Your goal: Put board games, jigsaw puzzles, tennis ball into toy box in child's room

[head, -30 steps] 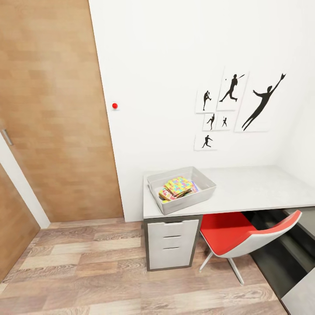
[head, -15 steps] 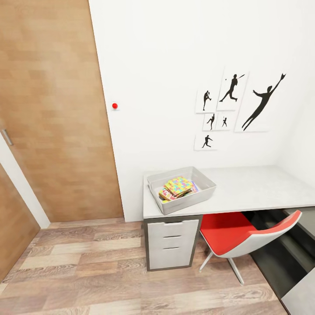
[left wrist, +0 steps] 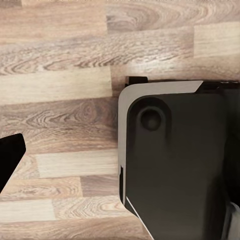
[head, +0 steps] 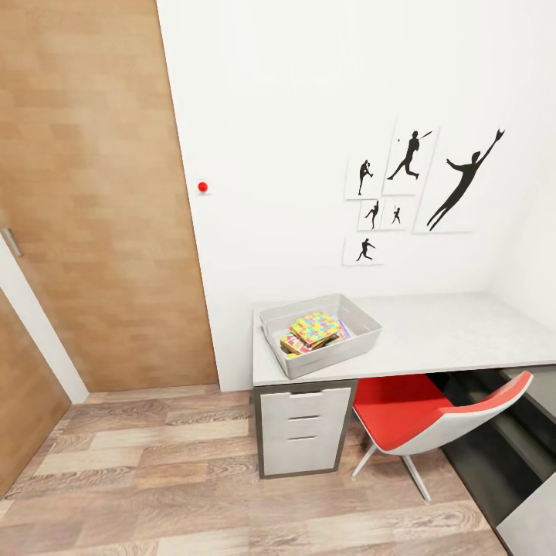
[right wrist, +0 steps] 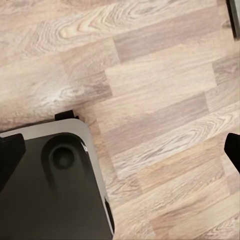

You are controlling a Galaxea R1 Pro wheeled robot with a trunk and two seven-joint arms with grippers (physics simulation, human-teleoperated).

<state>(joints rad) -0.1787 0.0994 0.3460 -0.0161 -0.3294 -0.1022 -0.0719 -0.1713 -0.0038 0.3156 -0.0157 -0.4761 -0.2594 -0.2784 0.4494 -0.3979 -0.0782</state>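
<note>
The toy box, a greyish bin, stands on the left end of the table in the child's room. Inside it a jigsaw puzzle of yellow, pink, blue and green pieces lies on top of a pile. Coloured edges of board games stick out from under it. I cannot pick out the tennis ball in the pile, and the bed is out of view. My left gripper and right gripper both hang open over the wood floor beside my dark base, holding nothing.
A red chair is tucked under the table, right of the grey drawers. A wooden door fills the left wall. A red button and black silhouette pictures hang on the white wall. Plank floor lies open before the table.
</note>
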